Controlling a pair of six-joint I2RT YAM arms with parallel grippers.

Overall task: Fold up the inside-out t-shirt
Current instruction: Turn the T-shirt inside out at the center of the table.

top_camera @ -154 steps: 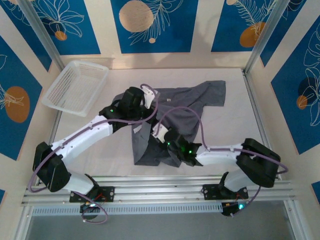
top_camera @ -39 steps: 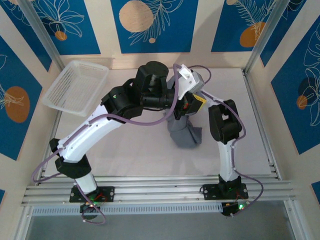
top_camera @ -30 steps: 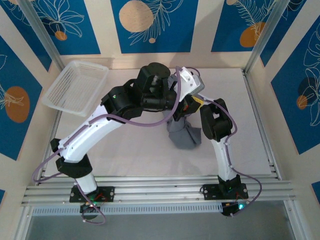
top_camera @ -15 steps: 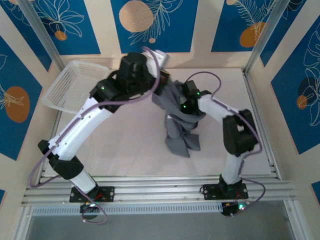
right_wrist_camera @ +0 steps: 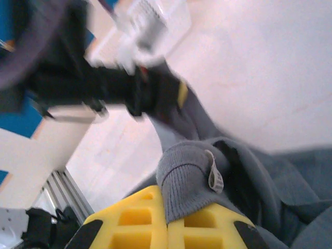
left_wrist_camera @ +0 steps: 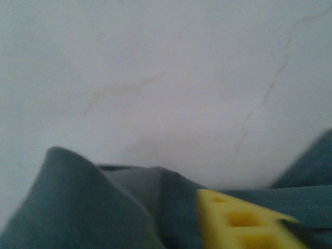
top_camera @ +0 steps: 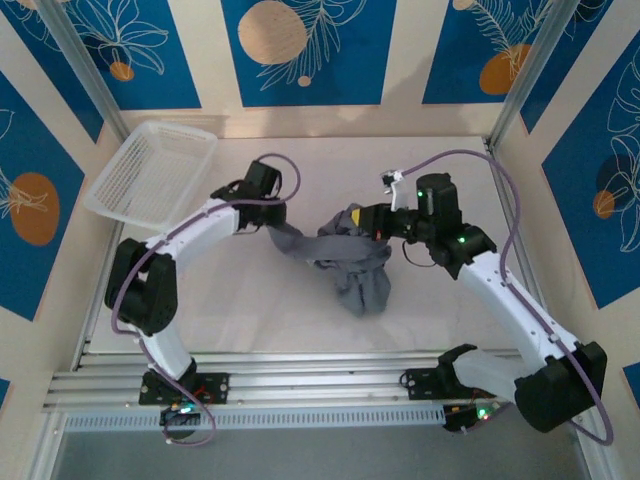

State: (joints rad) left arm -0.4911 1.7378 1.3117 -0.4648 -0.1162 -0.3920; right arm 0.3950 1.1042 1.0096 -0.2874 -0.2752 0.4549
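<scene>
Tension is governing this step: the right pincer (right_wrist_camera: 167, 220) is clamping the collar (right_wrist_camera: 187, 174) of the grey t-shirt (top_camera: 355, 265), which is sagging bunched between it and the left pincer (top_camera: 270, 222), whose grip cannot be told. Both pincers should be drawing apart evenly, low over the table (top_camera: 250, 300). Well beyond the left pincer, the basket (top_camera: 150, 170) is holding nothing.

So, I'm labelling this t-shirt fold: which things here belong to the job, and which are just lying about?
Part of the job:
- grey t-shirt, bunched up
- right claw, shut on its ribbed collar
- left claw, at the cloth's other end

Lying about:
- white mesh basket, far left corner
</scene>
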